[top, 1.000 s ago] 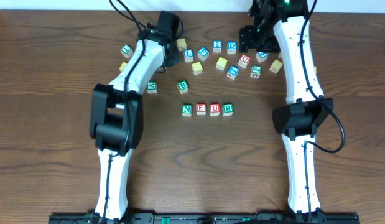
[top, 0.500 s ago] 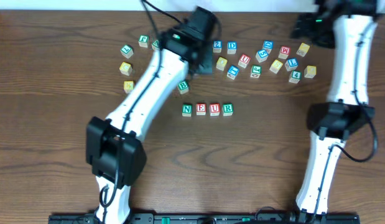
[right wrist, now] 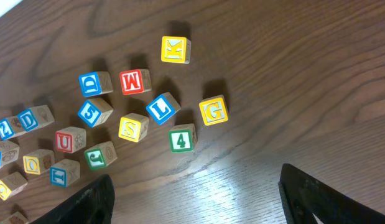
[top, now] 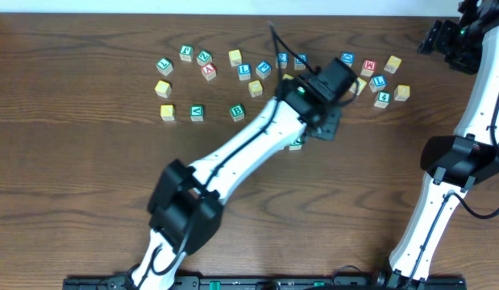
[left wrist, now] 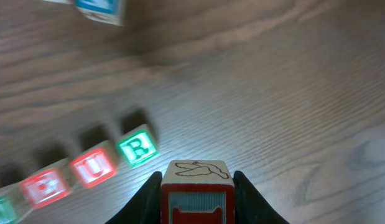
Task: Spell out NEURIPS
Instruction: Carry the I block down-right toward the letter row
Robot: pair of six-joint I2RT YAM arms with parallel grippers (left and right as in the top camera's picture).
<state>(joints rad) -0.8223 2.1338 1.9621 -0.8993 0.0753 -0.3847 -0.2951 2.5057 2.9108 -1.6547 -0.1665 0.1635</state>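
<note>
The left arm has swung off the scattered cubes and now reaches across the table to the word, while the right arm has pulled back to the far corner, its right hand spread wide and holding nothing. The left hand pinches a red-edged cube with a bird drawing on one face, hovering just beside the green R, which ends the row after U and E. Presumably it's the I, though no letter shows. The danger now — coming down too close and shunting R out of line, or letting go tilted so the wrong face lands up
</note>
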